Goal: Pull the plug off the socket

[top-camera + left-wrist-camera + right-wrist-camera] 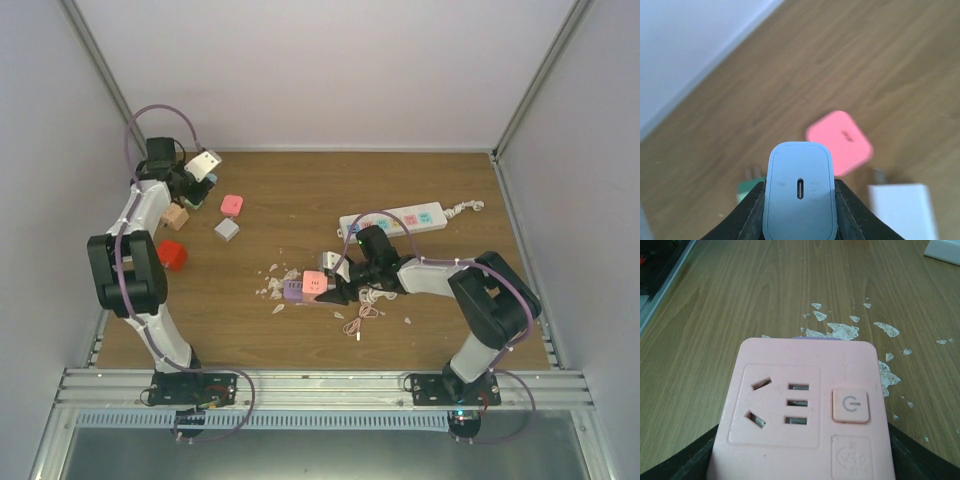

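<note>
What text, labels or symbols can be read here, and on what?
Power symbol, a broken circle with a stroke: on the button of the pink socket.
The embossed round mark below it: too faint to read.
A faint mark on the pink charger: blurred.
The white power strip: any labels too small.
The blue plug: no text, only a port slot.
No readable words or numbers.

Wood table (300,180): power strip (392,220) far R; pink charger (232,205), grey charger (227,229), red block (172,254) L; white flakes (272,287) ctr.
</note>
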